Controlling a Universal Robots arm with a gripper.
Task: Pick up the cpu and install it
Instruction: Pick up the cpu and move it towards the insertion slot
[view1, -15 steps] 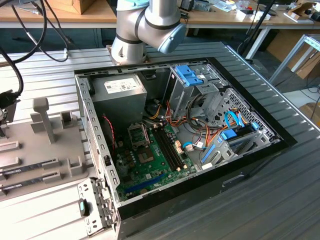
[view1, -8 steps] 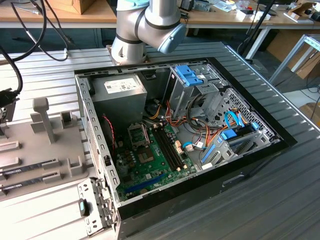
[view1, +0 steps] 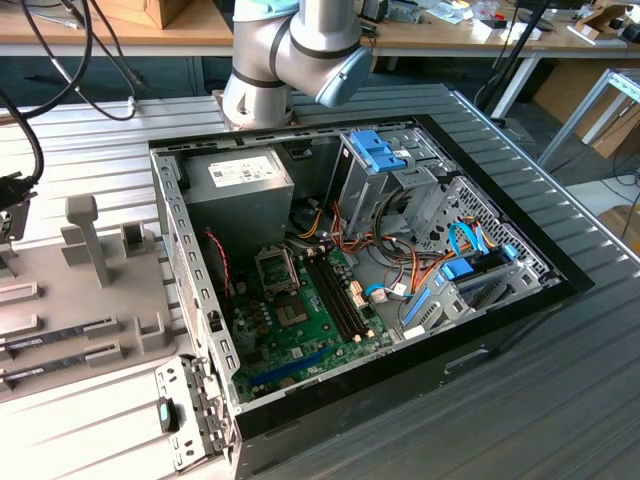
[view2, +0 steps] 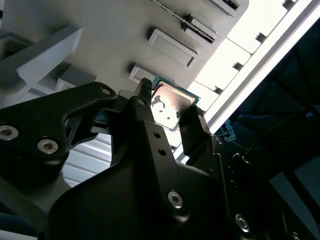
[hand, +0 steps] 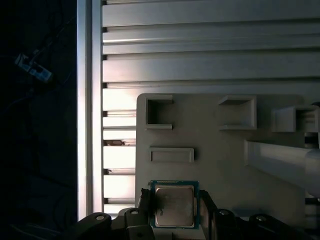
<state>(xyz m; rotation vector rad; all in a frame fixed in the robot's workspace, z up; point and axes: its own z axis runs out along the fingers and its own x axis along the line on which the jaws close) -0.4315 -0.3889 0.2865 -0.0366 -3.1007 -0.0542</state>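
Note:
The cpu (view2: 169, 101) is a small square chip with a silver-grey top and a thin green rim. It sits between my gripper's (view2: 169, 111) two black fingers (view2: 145, 102), which press on its opposite edges. In the first wrist view the cpu (hand: 174, 205) and gripper (hand: 175, 212) are over the edge of a light grey fixture plate (hand: 225, 160). In the exterior view the open computer case (view1: 480, 340) holds the green motherboard (view1: 300, 325), and its square socket frame (view1: 277, 268) lies bare.
The grey fixture plate (view1: 90, 290) lies at the exterior view's left of the case, with upright posts (view1: 85, 235) and memory sticks (view1: 60, 335) in slots. Inside the case are a grey power supply box (view1: 245, 190), a blue-latched drive cage (view1: 385, 155) and loose cables (view1: 400, 270).

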